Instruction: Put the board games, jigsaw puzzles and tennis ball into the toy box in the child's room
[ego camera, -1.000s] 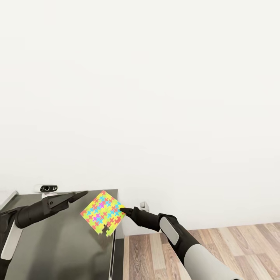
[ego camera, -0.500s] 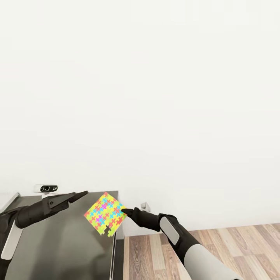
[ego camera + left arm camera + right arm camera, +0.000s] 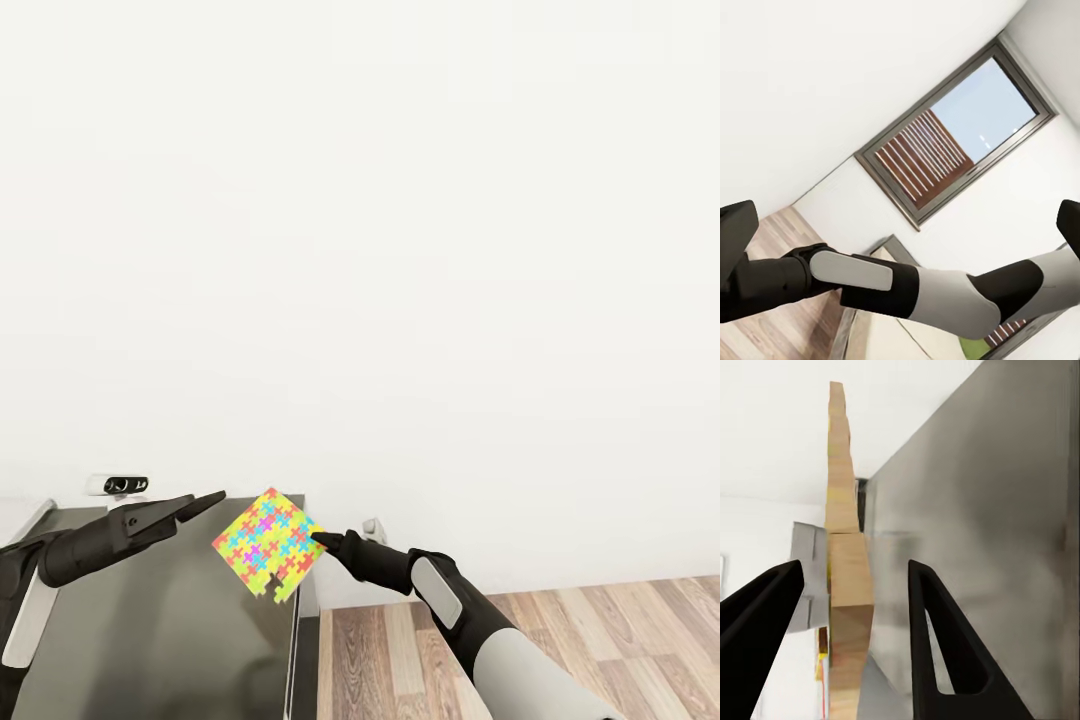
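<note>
One jigsaw puzzle (image 3: 268, 545), a thin multicoloured sheet, hangs tilted in the air over the right end of the dark grey table (image 3: 150, 640). My right gripper (image 3: 322, 541) is shut on its right corner. In the right wrist view the jigsaw puzzle (image 3: 846, 585) shows edge-on between the two black fingers (image 3: 937, 637). My left gripper (image 3: 205, 500) hovers over the table, left of the puzzle and apart from it. In the left wrist view its fingers stand wide apart with nothing between them. The toy box, the board games and the tennis ball are out of view.
A small grey device (image 3: 118, 485) sits at the table's back edge against the white wall. Wood-plank floor (image 3: 560, 630) lies to the right of the table. The left wrist view shows my right arm (image 3: 907, 289) and a window with brown slats (image 3: 937, 154).
The puzzle has risen slightly and shifted a little in the right gripper's hold. Both arms have stayed almost still.
</note>
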